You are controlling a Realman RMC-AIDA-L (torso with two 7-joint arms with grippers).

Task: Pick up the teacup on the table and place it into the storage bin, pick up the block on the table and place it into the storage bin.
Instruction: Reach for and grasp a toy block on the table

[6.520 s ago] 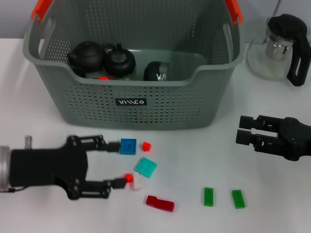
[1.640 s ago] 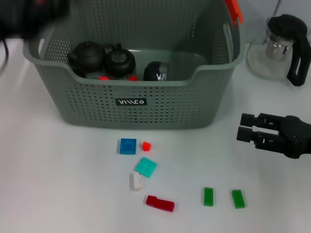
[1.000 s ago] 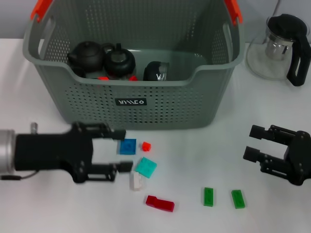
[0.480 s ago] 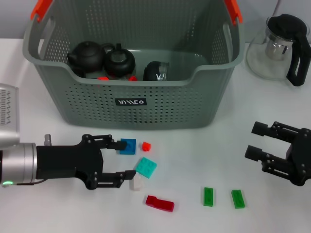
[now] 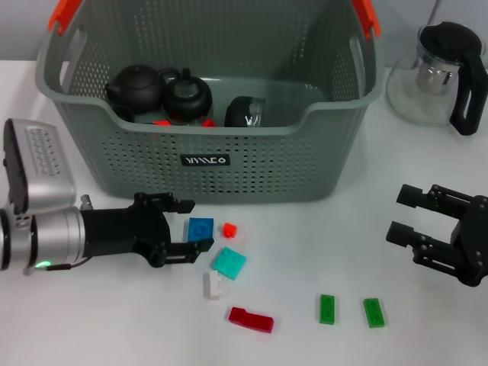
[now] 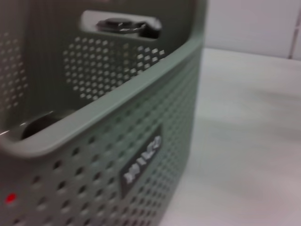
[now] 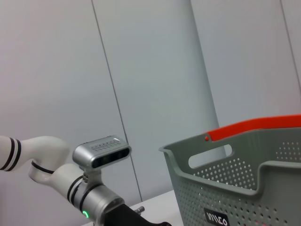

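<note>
The grey-green storage bin (image 5: 252, 128) stands at the back of the table, and its label side also fills the left wrist view (image 6: 117, 141). Dark teaware (image 5: 187, 93) sits inside it. No teacup shows on the table. A blue block (image 5: 200, 229) lies in front of the bin. My left gripper (image 5: 194, 226) is open and low over the table, with one finger on each side of that blue block. A small red block (image 5: 229, 229), a teal block (image 5: 229, 262) and a white block (image 5: 213, 284) lie close by. My right gripper (image 5: 398, 214) is open at the right, holding nothing.
A dark red block (image 5: 251, 319) and two green blocks (image 5: 328, 309) (image 5: 374, 312) lie near the front edge. A glass teapot (image 5: 442, 76) with a black handle stands at the back right. The right wrist view shows my left arm (image 7: 94, 188) and the bin (image 7: 244, 188).
My left gripper has shifted toward the bin, from having its fingers at the blue and white blocks to around the blue block. The right gripper has drifted slightly to the right.
</note>
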